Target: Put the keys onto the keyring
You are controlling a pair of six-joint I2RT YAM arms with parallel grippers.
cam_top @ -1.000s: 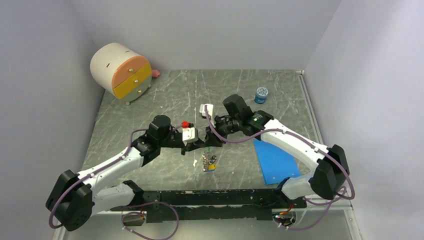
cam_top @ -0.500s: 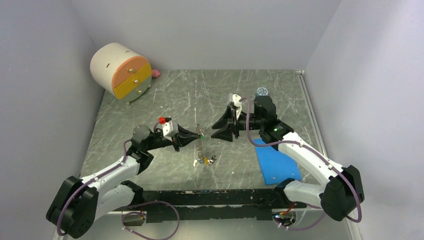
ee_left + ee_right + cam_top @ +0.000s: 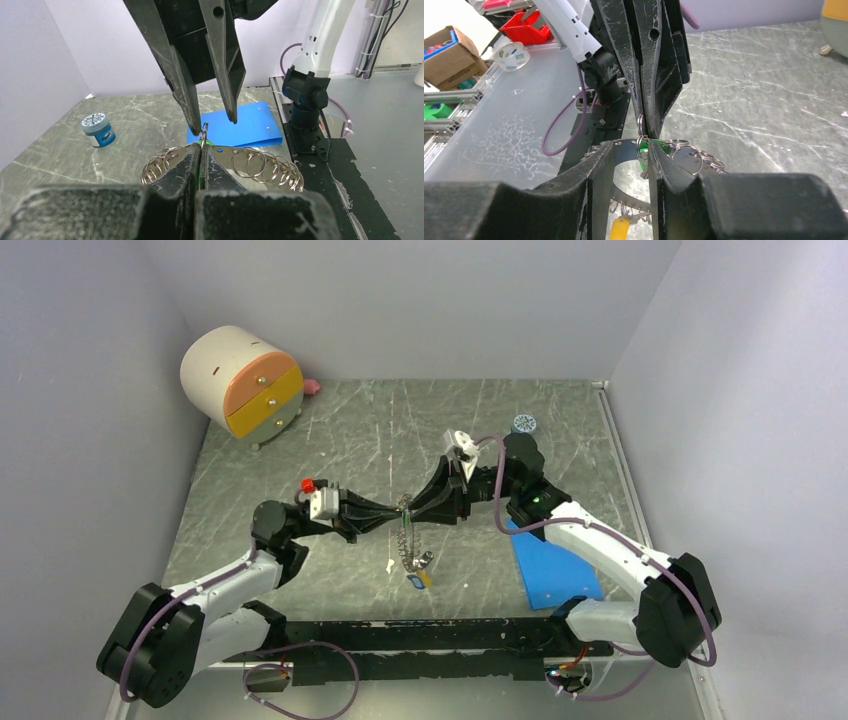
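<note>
Threading step: keyring [image 3: 255,165] held aloft, left gripper [image 3: 200,150] pinching its top edge, right gripper [image 3: 631,160] spread astride the green key [image 3: 643,152] there; next, probably, close squarely on that key.

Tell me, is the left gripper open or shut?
Shut: its wrist view shows the left gripper pressing both fingers together on the keyring.

The left arm [image 3: 225,585] and right arm [image 3: 590,535] wear white shells between bulky black joints. A purple cable [image 3: 545,142] trails along each. The left claw [image 3: 201,150] and right claw [image 3: 631,150] are matte black wedges with pale, scuffed edges. A green light [image 3: 537,499] glows on the right arm.
</note>
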